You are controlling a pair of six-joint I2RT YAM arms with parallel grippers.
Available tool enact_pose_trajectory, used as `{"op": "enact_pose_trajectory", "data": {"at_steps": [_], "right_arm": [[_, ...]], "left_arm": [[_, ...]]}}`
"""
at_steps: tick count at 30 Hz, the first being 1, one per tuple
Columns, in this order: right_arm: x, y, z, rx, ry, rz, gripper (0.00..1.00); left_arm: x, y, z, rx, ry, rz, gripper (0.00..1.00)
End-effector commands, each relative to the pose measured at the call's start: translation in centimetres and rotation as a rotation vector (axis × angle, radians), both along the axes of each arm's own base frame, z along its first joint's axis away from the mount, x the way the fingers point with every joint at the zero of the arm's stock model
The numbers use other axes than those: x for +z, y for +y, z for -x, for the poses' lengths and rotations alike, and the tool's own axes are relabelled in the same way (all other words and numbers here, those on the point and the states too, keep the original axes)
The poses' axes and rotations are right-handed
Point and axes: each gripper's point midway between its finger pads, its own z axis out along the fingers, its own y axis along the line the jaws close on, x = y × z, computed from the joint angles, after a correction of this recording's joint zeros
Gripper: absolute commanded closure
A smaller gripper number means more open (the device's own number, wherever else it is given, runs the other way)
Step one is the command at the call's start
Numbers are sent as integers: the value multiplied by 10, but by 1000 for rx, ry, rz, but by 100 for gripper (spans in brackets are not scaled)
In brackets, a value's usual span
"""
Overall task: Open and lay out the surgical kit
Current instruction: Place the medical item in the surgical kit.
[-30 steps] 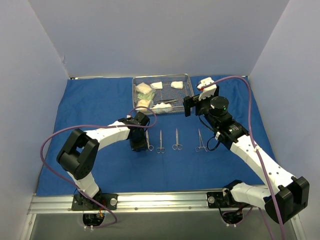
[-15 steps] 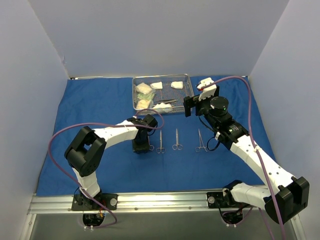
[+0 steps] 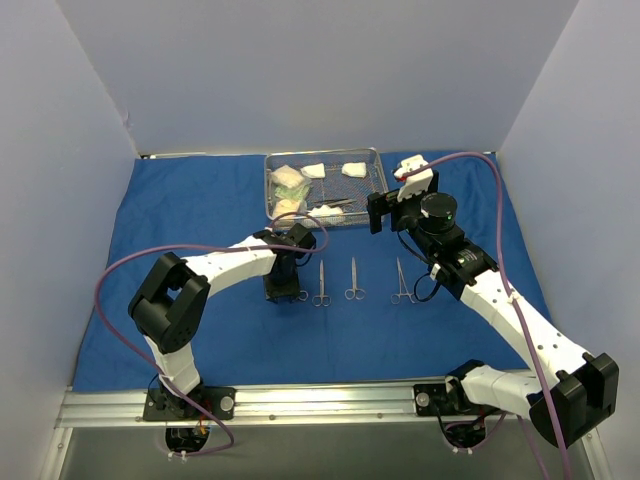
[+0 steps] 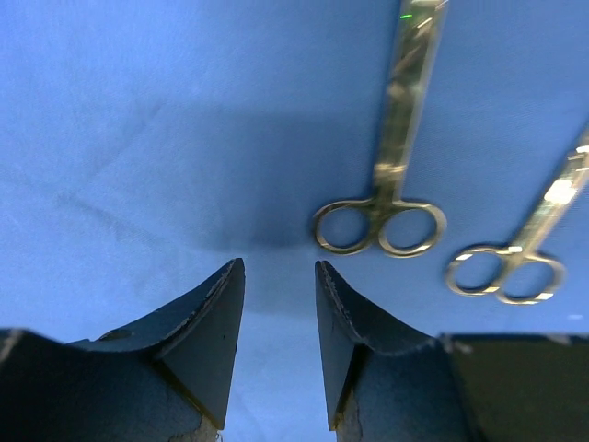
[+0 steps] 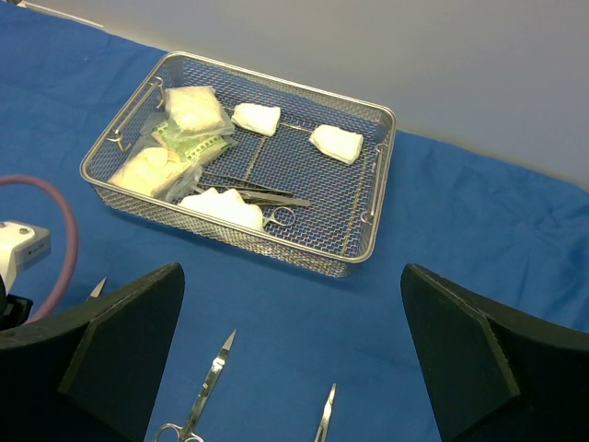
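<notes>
The blue drape (image 3: 200,210) lies spread over the table. At its back stands the wire-mesh tray (image 3: 322,153), holding white gauze pads (image 5: 256,118), clear packets (image 5: 193,110) and dark forceps (image 5: 262,195). Several steel instruments lie in a row on the cloth in front of it. My left gripper (image 3: 281,288) hovers low beside the leftmost scissors (image 4: 379,212), its jaws partly open with only cloth between them. A second ring-handled instrument (image 4: 511,267) lies further right. My right gripper (image 3: 385,212) hangs wide open and empty just short of the tray's near right corner.
White walls enclose the table on three sides. A purple cable (image 3: 130,270) loops over the left arm, another (image 3: 495,220) over the right. A metal rail (image 3: 320,400) runs along the near edge. Two instrument tips (image 5: 204,391) show beneath the right gripper.
My left gripper has slid slightly right toward the leftmost scissors and its jaws have widened a little. The right arm has not moved.
</notes>
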Motion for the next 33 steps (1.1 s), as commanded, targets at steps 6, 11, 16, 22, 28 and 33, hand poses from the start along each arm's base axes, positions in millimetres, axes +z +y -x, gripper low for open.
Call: {"op": "enact_pose_trajectory", "data": {"at_steps": [6,11,16,22,28,33], "right_arm": [[11,1,1,4,-34,-6,0],[12,1,1,6,-37,-5,0],[10,0,1,3,-32,-2,0],[10,0,1,3,-33,-1,0],[9,1,1,4,-33,-1,0],[6,2,0,9,-27,1,0]], "left_arm": [[30,-16,-27,24,-100,70,54],[12,-11,-28,36,-71,39,54],[2,-12,-27,40,-52,25,54],[-12,-3,-20,47,-17,-33,55],[-15,8,-3,46,2,-78,57],[-16,11,6,16,10,-64,58]]}}
